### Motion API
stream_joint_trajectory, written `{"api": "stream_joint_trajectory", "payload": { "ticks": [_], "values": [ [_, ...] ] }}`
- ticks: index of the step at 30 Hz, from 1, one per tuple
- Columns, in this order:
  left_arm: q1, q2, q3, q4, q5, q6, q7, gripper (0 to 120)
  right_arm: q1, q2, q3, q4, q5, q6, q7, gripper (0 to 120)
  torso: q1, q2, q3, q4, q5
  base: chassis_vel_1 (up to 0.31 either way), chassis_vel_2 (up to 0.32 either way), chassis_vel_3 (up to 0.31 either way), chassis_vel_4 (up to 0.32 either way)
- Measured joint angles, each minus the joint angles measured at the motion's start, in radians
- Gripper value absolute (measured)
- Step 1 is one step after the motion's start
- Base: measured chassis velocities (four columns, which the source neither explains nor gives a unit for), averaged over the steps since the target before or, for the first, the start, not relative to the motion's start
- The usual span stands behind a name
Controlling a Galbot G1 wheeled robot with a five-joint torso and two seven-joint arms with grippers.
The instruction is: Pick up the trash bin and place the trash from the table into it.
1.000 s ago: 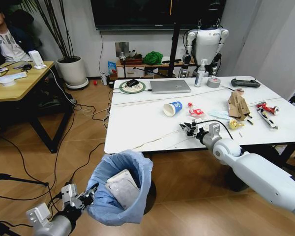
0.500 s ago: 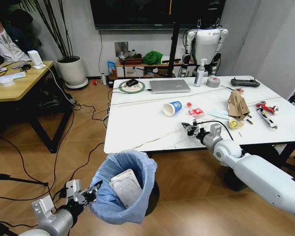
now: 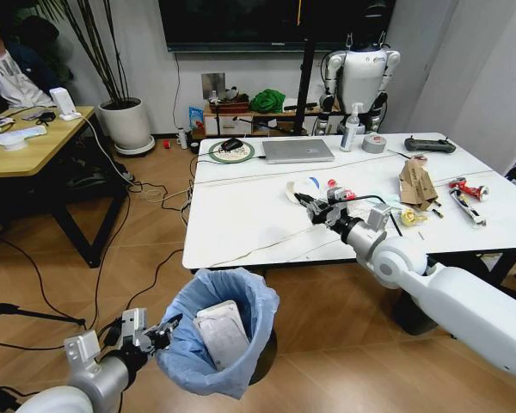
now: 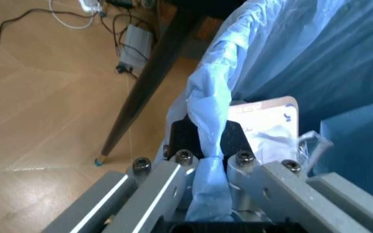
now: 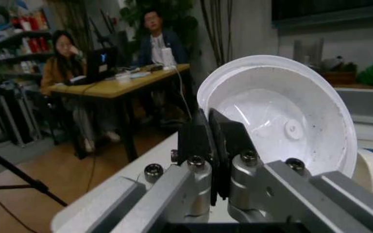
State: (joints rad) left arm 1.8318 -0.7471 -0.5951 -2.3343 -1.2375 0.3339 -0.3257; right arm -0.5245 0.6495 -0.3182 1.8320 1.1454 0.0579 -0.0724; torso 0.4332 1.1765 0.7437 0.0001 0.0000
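- The trash bin [image 3: 228,331] is held off the table [image 3: 241,219], low beside its near edge, by the left gripper [image 3: 159,335]; the jaws are closed on a fold of the light-blue bag [image 4: 207,145] at the rim.
- A flat white packet [image 3: 221,331] is seen inside the bin, just beyond those jaws.
- The right gripper [image 3: 314,209] is positioned over the table at the paper cup [image 5: 283,121], which lies on its side; the jaws are closed on the rim of a white bowl, its open mouth just beyond them.
- Torn brown cardboard [image 3: 417,182] and red-white snack packs [image 3: 467,188] are left on the table, the packs close beside the right jaws.
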Motion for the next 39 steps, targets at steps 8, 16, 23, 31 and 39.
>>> {"api": "stream_joint_trajectory", "payload": {
  "ticks": [8,16,23,31,39],
  "values": [
    [-0.035,0.042,0.051,0.008,0.004,-0.01,0.028,0,-0.019,-0.084,-0.022,0.174,0.02,0.032,-0.074,0,0.0,0.0,0.0,0.0,-0.0001,0.0,0.0,0.0,0.0],
    [-0.071,0.131,0.079,0.013,-0.013,-0.01,0.048,0,-0.065,-0.153,-0.025,0.227,-0.029,0.071,-0.124,0,0.0,0.0,0.0,0.0,0.0002,0.0,0.0,0.0,0.0],
    [-0.185,0.162,0.158,0.04,-0.032,-0.012,0.071,0,-0.07,-0.168,-0.029,0.25,-0.033,0.074,-0.174,0,0.0,0.0,0.0,0.0001,0.0,0.0,0.0,0.0,0.0],
    [-0.247,0.134,0.204,0.048,-0.047,-0.011,0.069,0,-0.106,-0.186,-0.071,0.309,-0.125,0.055,-0.347,0,0.0,0.0,0.0,0.0,-0.0002,0.0,0.0,0.0,0.0],
    [-0.244,0.114,0.206,0.051,-0.04,-0.009,0.068,0,-0.078,-0.181,-0.119,0.309,-0.163,0.041,-0.48,0,0.0,0.0,0.0,0.0001,0.0001,0.0,0.0,0.0,0.0]
  ]
}}
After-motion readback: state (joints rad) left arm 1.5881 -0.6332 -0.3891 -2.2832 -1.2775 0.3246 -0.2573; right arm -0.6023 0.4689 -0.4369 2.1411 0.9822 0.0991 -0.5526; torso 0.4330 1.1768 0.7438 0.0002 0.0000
